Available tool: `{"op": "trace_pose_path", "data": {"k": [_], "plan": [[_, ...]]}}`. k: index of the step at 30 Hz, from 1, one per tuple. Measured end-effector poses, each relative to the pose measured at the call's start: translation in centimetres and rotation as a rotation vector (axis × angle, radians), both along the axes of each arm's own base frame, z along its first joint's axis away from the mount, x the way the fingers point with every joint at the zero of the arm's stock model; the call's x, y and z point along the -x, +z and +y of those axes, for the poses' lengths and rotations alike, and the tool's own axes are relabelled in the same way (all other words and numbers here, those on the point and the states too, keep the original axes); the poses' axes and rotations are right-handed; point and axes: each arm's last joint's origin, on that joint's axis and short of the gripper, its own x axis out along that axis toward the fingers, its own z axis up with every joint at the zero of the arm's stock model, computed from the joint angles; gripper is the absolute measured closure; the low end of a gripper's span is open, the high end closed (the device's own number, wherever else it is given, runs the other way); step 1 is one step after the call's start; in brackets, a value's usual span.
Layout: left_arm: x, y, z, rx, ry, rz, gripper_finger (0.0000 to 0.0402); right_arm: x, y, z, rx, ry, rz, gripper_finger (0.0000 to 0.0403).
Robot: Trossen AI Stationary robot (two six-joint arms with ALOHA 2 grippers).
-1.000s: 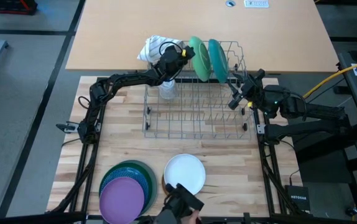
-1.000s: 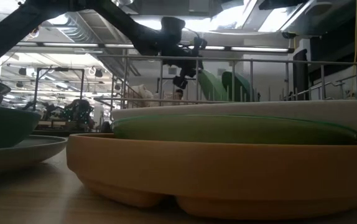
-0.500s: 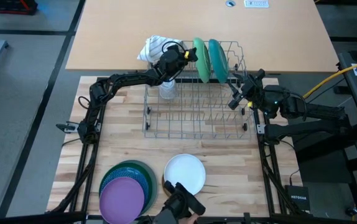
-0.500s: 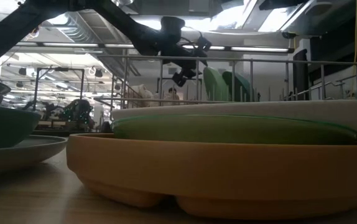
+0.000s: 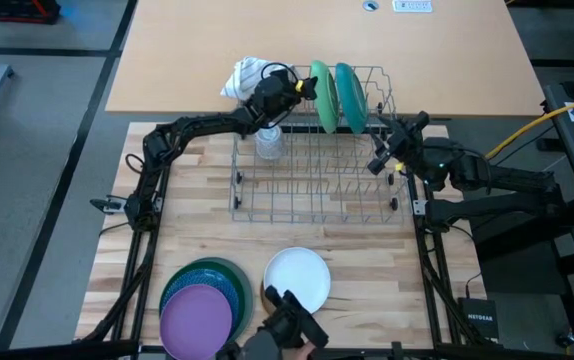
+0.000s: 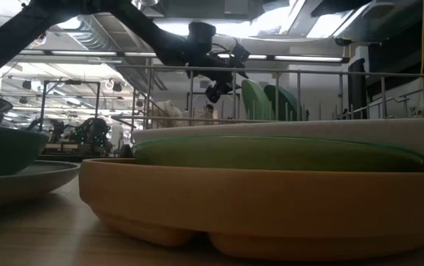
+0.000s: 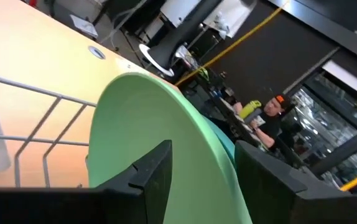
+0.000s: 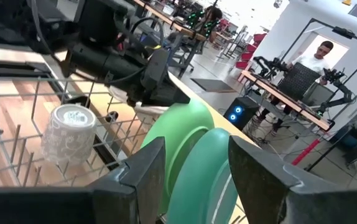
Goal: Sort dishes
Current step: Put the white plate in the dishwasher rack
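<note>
The green plate [image 5: 320, 82] stands upright in the rack [image 5: 312, 195] beside the teal plate [image 5: 347, 82]. The left hand [image 5: 302, 86], fingers apart, straddles its rim; best back straight off without tipping it. The right hand [image 5: 379, 160] waits apart at the rack's side.

Counting: two plates upright in the rack [image 5: 312, 190] right by the left claw [image 5: 305, 86], one green [image 5: 321, 95], one teal [image 5: 348, 96]. Well away from it, a stack of four-ish [image 5: 207, 300], plus one white plate [image 5: 299, 279]. One glass [image 5: 269, 143], one cloth [image 5: 246, 76].
</note>
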Motion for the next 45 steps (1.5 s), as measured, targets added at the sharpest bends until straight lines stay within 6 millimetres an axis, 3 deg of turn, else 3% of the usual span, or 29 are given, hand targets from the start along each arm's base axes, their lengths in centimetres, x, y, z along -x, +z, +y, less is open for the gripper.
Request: {"op": "trace_pose_path", "data": {"k": [6, 16, 23, 30, 34, 41, 45], "plan": [[0.8, 0.6, 0.8, 0.006, -0.098, 0.006, 0.0238, 0.0, -0.3, 0.0, -0.012, -0.002, 0.027, 0.0224], [3.9, 2.4, 2.6, 0.078, -0.152, 0.045, 0.0238, 0.1, -0.4, 0.0, -0.020, -0.003, 0.028, 0.0224], [6.2, 4.8, 3.2, -0.014, -0.524, 0.057, 0.0238, 0.1, -0.5, 0.0, -0.024, 0.005, 0.032, 0.0224], [5.4, 8.1, -1.7, -0.214, -0.972, 0.055, 0.0237, 0.0, -1.0, 0.2, -0.066, 0.079, 0.069, 0.0224], [5.1, 9.8, -4.8, -0.298, -1.144, 0.055, 0.0237, 0.0, -1.5, 0.3, -0.120, 0.132, 0.088, 0.0224], [4.9, 11.0, -10.6, -0.372, -1.260, 0.179, 0.0237, -0.1, -1.9, 0.7, -0.245, 0.261, 0.058, 0.0224], [5.1, 10.5, -14.0, -0.387, -1.184, 0.400, 0.0237, -0.2, -2.2, 1.0, -0.351, 0.331, 0.027, 0.0224]]}}
